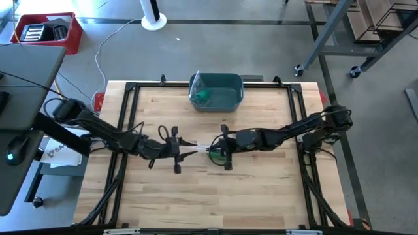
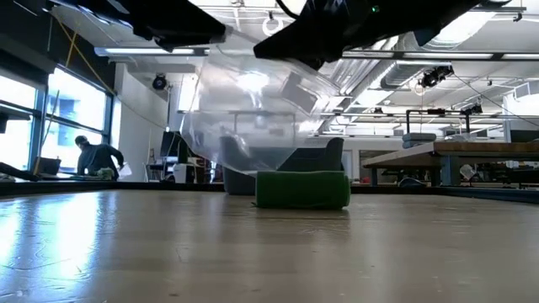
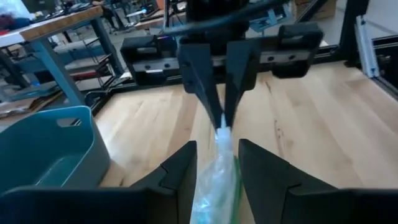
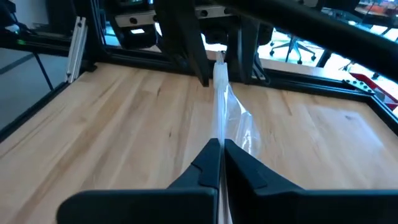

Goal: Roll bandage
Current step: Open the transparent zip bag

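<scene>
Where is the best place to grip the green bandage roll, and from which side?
Probably across its long flat sides, from above: the bandage lies low on the table, out of the clear bag that the right gripper holds above it.

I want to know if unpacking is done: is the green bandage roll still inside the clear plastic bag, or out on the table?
Out. The green bandage roll lies on the table under the clear plastic bag, which the right gripper pinches above it.

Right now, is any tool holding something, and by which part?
The right tool holds one clear plastic bag. The right tool pinches its upper edge; the left tool's fingers are still open at the opposite end. The green bandage roll rests on the table below.
</scene>
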Robot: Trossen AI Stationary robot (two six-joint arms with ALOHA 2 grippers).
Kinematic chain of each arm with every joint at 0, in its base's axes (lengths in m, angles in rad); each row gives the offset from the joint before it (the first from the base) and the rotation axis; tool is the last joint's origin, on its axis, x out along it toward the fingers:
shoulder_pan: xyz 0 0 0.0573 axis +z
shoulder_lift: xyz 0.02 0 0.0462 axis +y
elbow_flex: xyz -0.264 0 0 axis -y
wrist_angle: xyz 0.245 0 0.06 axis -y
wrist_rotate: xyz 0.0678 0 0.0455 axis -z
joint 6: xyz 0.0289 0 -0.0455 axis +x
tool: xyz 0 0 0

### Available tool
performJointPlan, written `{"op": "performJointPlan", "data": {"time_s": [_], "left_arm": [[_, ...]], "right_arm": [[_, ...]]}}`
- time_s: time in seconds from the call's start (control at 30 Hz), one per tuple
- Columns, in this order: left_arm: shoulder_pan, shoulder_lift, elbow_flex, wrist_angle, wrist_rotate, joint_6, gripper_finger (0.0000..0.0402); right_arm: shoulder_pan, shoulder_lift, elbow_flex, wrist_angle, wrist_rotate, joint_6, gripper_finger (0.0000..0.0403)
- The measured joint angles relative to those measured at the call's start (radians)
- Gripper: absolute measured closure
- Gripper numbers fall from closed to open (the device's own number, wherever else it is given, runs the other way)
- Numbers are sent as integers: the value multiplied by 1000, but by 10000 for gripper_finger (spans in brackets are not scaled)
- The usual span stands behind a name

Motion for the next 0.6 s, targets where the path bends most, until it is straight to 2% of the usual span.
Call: {"op": "performJointPlan", "data": {"time_s": [0.33,0.6], "left_arm": [[-10,7,0,17,1,-5,360],[-6,5,0,10,16,-8,365]], "right_arm": [[5,0,0,-10,0,-4,402],[5,1,0,-10,0,-5,402]]}}
